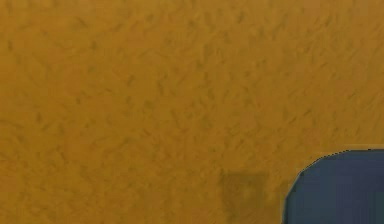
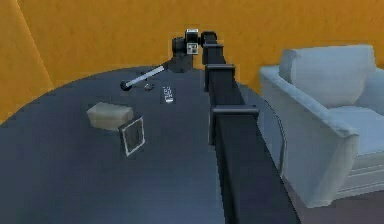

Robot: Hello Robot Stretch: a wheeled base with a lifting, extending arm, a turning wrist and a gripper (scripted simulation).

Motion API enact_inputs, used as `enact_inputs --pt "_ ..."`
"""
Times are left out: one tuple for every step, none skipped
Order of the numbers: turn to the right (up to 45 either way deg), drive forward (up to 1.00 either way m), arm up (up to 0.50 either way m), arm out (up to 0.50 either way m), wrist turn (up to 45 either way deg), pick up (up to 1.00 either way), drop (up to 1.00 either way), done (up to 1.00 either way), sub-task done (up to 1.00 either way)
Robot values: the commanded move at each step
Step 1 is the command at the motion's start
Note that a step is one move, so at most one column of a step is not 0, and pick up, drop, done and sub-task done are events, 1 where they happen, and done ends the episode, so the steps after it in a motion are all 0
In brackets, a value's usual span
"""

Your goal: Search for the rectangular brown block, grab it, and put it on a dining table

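A Stretch robot reaches across a dark round table in a simulated house, its arm stretched far out and its hand near the far rim, beside the end of a long pale-handled utensil. With that utensil lying right at the fingers, it cannot be told whether the hand holds anything, nor whether the fingers are apart or together. The tan block, a boxy shape that best fits the brown block being sought, lies flat on the table in the arm side view's left half, well apart from the hand and nearer the robot than it. A small upright frame stands just beside the block, and a small remote-like thing lies between block and arm. A white armchair sits at the right; the forward view faces an ochre wall. The search looks done and the grab not yet made. To do it well, the arm likely needs drawing in and the base shifting until the arm lines up with the block, then a descent from above on the side away from the frame.
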Motion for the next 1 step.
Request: enact_inputs --pt "0.0 0.0 0.0 -0.1 0.0 0.0 0.0 0.0 0.0"
